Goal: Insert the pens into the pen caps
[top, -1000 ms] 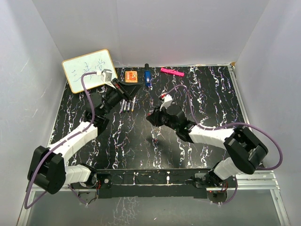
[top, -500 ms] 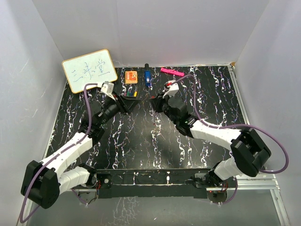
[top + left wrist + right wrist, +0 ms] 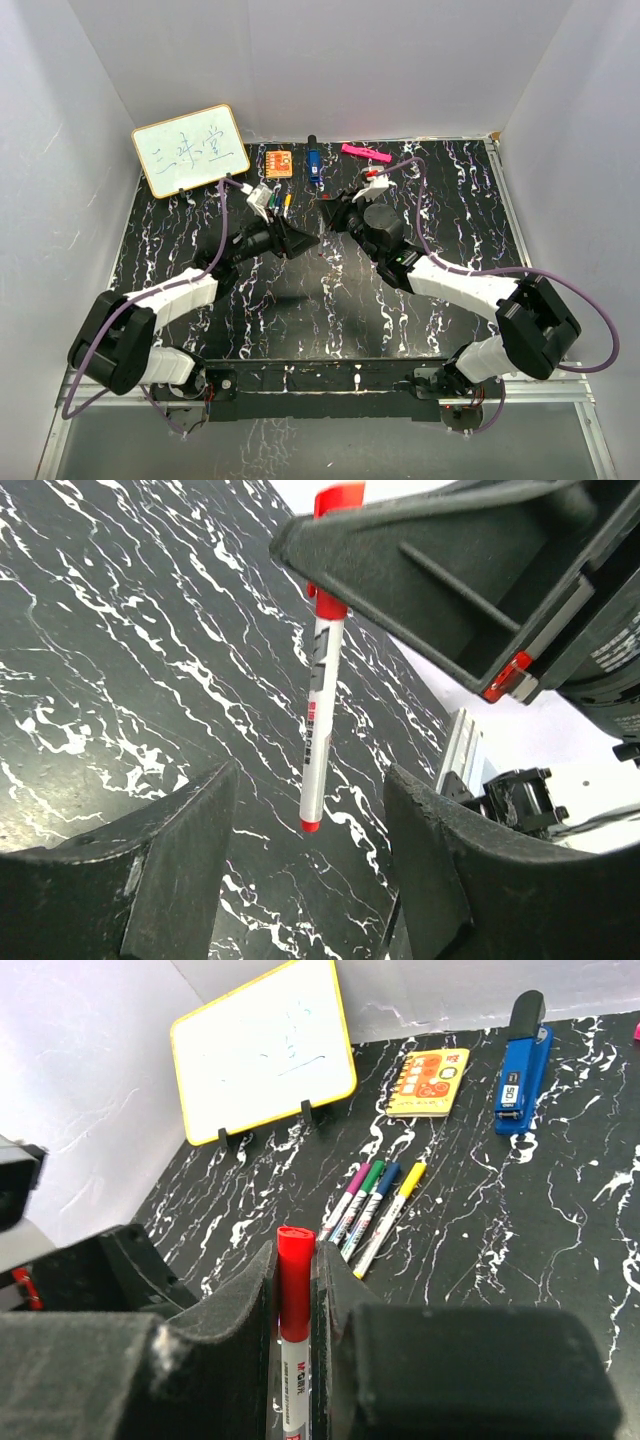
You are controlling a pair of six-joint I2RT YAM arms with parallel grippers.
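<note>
- We see the right fingers (image 3: 235,1310) clamped on a red pen (image 3: 318,680), which they hold upright above the bench (image 3: 470,220) near its middle.
- The pen's white barrel has a red piece at its upper end, just above the grip, and a small red tip at its lower end, which hangs free in the air.
- The left fingers (image 3: 190,860) are apart and carry nothing. In the left wrist view we see the pen's lower tip in the gap between them, touching neither.
- We cannot tell whether the tip is level with those fingers or beyond them.
- From above, the right fingers sit at about 2 o'clock from the left ones, and the two are close together.
- Four pens (image 3: 370,1205) lie side by side on the bench, at about 11 o'clock from the left fingers. Their coloured ends are purple, green, blue and yellow.
- A whiteboard (image 3: 190,150) stands at the bench's 10 o'clock corner.
- Along the 12 o'clock edge we find an orange block (image 3: 279,162), a thick blue and black item (image 3: 313,166) and a pink bar (image 3: 366,153).
</note>
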